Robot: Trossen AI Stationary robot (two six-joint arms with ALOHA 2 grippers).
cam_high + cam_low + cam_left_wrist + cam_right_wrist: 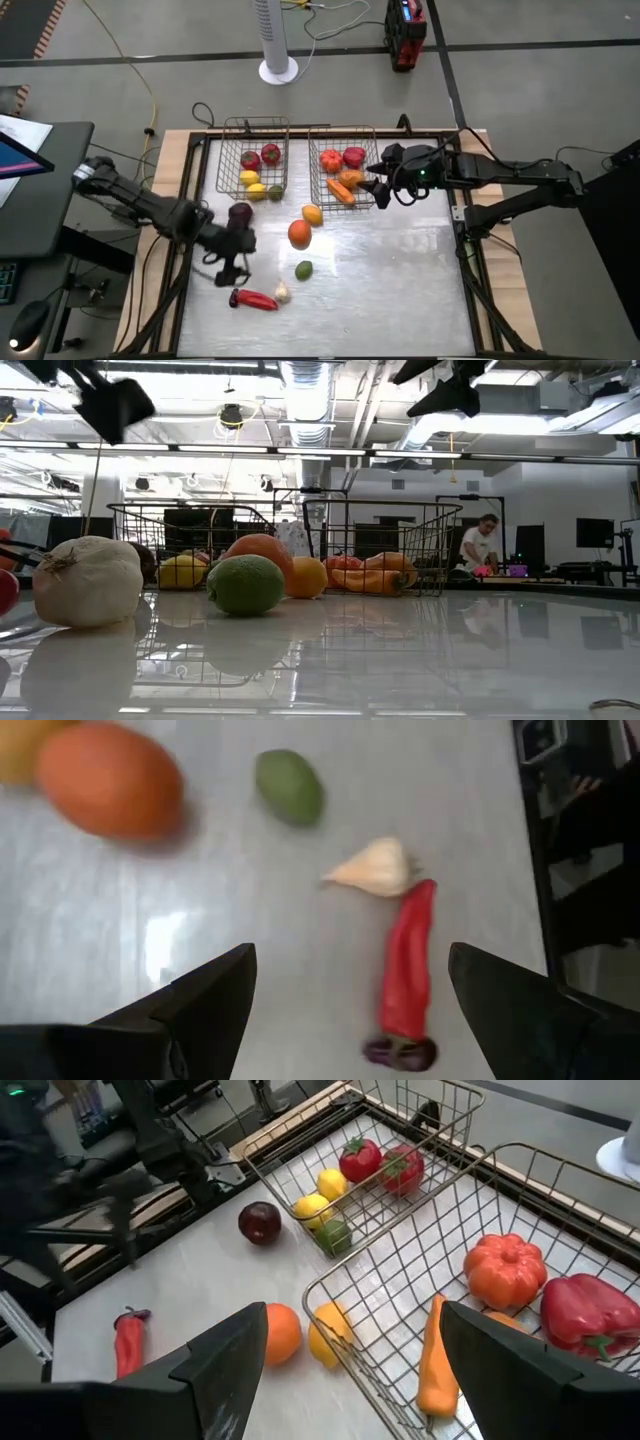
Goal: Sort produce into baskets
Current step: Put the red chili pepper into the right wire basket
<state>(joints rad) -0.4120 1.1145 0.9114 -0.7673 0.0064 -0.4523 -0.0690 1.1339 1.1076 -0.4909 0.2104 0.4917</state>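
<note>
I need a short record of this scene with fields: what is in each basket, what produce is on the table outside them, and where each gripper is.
left basket: two red fruits, yellow ones, one green
right basket: orange pumpkin, red pepper, carrot, another orange-yellow item
loose on table: dark purple round, yellow fruit, orange, lime, garlic, red chili
left gripper: open, over the table next to the chili, holding nothing
right gripper: open, at the right basket's edge, holding nothing

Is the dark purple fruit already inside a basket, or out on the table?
Out. The dark purple fruit lies on the table, beside the left basket, outside its wire wall.
</note>
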